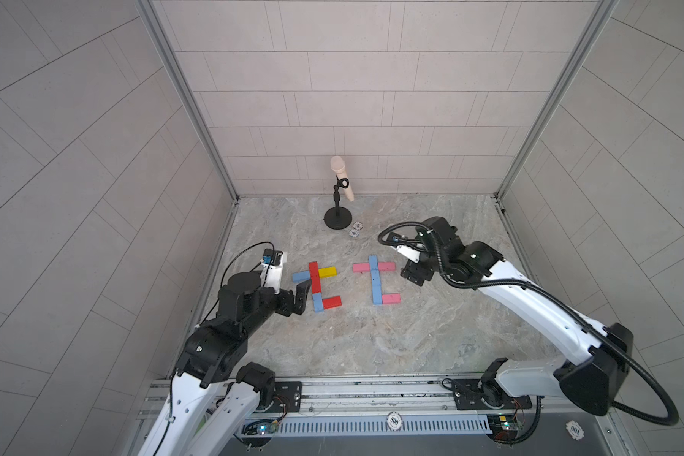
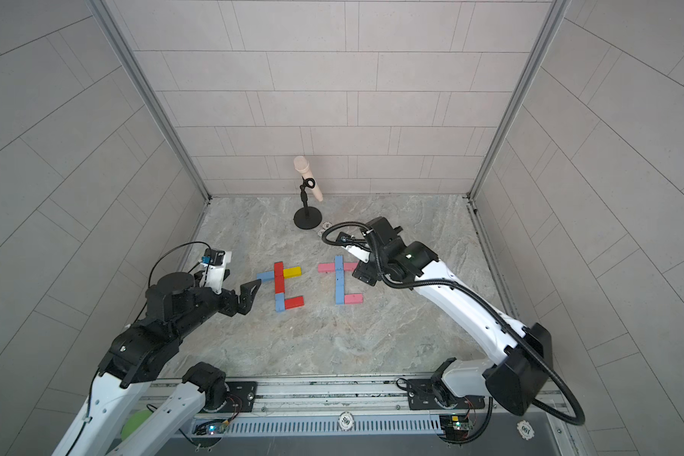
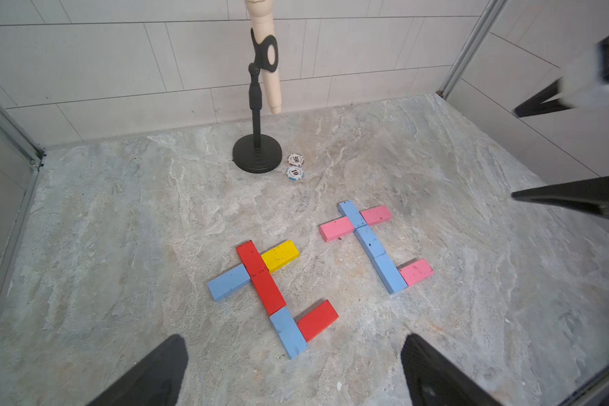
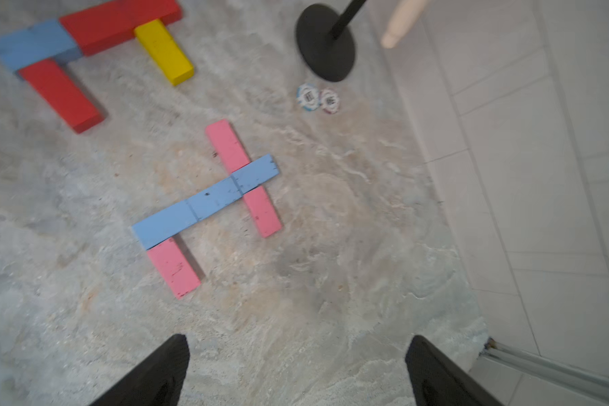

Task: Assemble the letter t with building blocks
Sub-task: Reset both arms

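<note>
l end effector (image 1: 301,298) open, blocks (image 1: 314,272) just beside

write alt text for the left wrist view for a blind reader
Two letter t shapes lie on a marble table: a red, blue and yellow block t beside a blue and pink block t. Near the wall stand a microphone stand and two poker chips; the open, empty left hand shows in the foreground.
</note>
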You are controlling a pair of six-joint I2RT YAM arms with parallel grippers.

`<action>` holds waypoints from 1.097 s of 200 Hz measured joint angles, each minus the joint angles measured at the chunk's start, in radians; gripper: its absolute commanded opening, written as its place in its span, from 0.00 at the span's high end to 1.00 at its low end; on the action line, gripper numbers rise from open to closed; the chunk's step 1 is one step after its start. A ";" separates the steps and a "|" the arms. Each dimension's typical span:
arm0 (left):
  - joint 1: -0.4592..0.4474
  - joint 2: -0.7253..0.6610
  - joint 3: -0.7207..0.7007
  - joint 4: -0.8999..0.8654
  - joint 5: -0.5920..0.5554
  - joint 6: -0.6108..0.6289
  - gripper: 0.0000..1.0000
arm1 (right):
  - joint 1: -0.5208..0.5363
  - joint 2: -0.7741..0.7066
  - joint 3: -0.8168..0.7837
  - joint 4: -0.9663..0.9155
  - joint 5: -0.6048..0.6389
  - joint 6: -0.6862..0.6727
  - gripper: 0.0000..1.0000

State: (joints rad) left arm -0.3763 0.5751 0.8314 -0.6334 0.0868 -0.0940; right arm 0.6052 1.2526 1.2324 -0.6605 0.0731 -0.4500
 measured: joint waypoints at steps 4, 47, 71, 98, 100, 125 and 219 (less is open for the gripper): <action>0.000 0.007 0.000 0.008 -0.010 -0.002 0.00 | -0.005 -0.024 -0.011 0.011 0.013 0.011 0.01; 0.000 0.051 -0.013 0.107 -0.116 -0.011 0.00 | -0.108 -0.217 -0.153 0.108 0.129 0.174 0.00; 0.000 0.059 -0.035 0.148 -0.168 -0.014 0.00 | -0.185 -0.325 -0.249 0.137 0.172 0.262 0.01; 0.000 0.073 -0.039 0.176 -0.217 -0.014 0.00 | -0.203 -0.415 -0.303 0.154 0.212 0.310 0.01; 0.000 0.074 -0.039 0.177 -0.220 -0.014 0.00 | -0.204 -0.419 -0.306 0.156 0.215 0.313 0.01; 0.006 0.077 -0.059 0.210 -0.267 -0.015 0.00 | -0.220 -0.447 -0.327 0.173 0.239 0.341 0.01; 0.277 0.237 -0.347 0.692 -0.351 0.005 0.00 | -0.295 -0.525 -0.555 0.313 0.323 0.521 0.00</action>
State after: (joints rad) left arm -0.0994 0.8124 0.4843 0.0582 -0.2646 -0.0895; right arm 0.3099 0.7273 0.6777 -0.3473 0.3965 0.0711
